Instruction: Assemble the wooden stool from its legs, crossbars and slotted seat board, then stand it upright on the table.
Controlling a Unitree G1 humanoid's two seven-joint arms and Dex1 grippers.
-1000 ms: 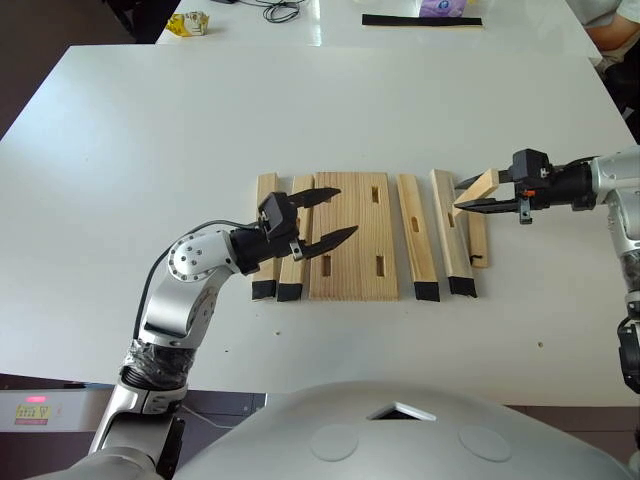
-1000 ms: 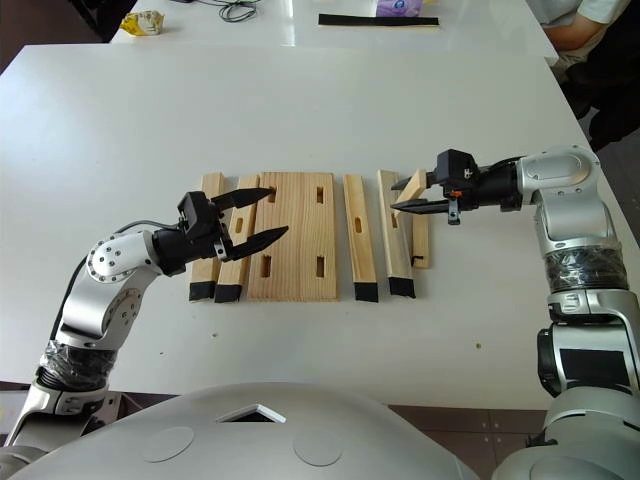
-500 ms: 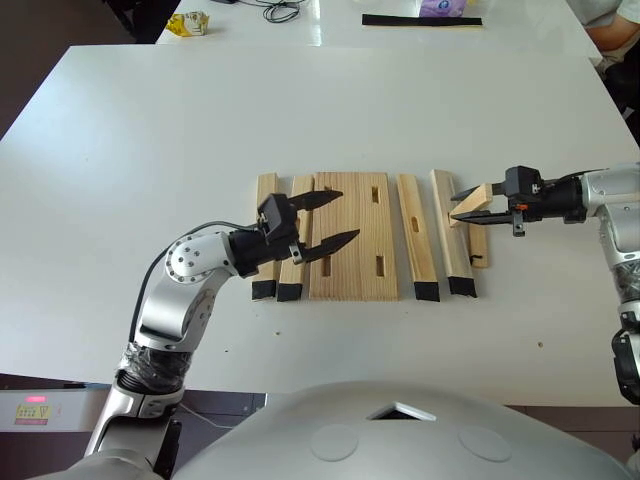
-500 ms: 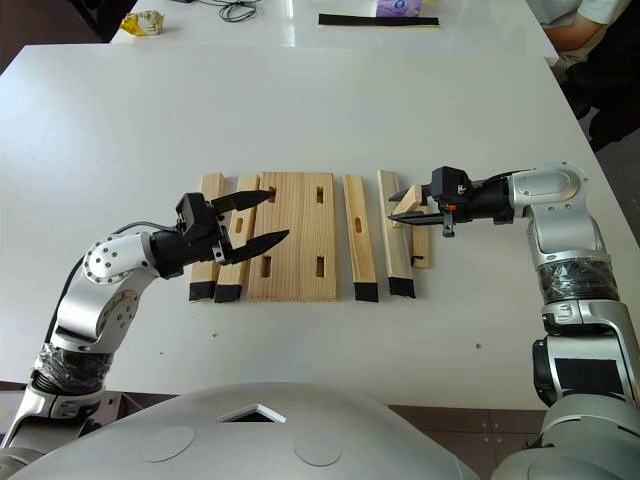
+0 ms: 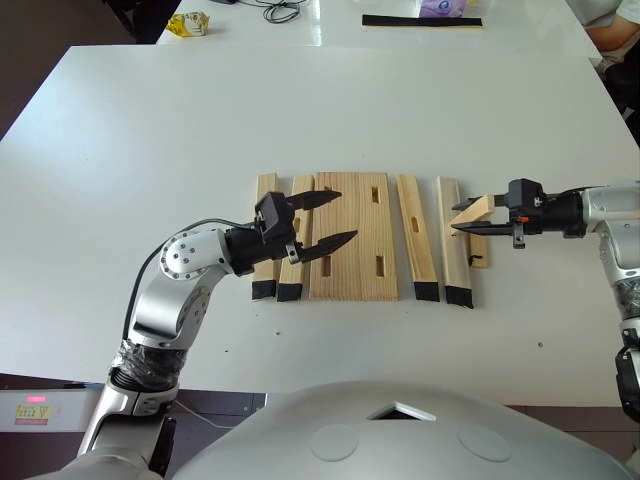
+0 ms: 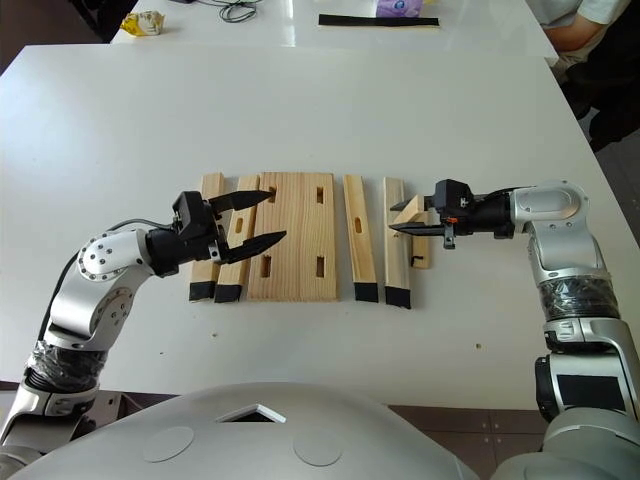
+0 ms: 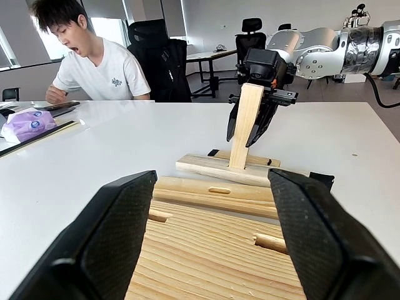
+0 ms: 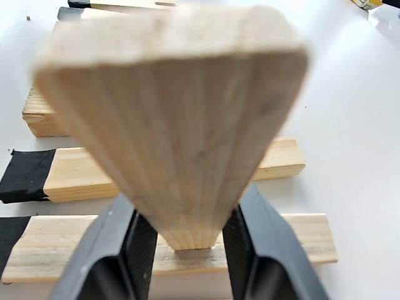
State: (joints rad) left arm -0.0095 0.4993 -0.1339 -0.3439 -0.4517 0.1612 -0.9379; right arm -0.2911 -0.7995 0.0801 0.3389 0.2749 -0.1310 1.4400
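The right gripper (image 5: pixel 462 217) has been drawing back toward the robot, and the black-tipped leg (image 5: pixel 452 245) beneath it has been sliding and straightening with it. On the white table (image 5: pixel 150 130), the slotted seat board (image 5: pixel 355 240) is lying flat, with two legs (image 5: pixel 265 235) just beside its left edge and a third leg (image 5: pixel 413 240) to its right. The right gripper is clamping a short crossbar (image 5: pixel 477 209), holding it tilted with its lower end at that shifted leg. The left gripper (image 5: pixel 345 214) is hovering wide open and empty over the board's left edge. The leg is lying loose, so further pressing may be skidding it aside instead of seating the crossbar.
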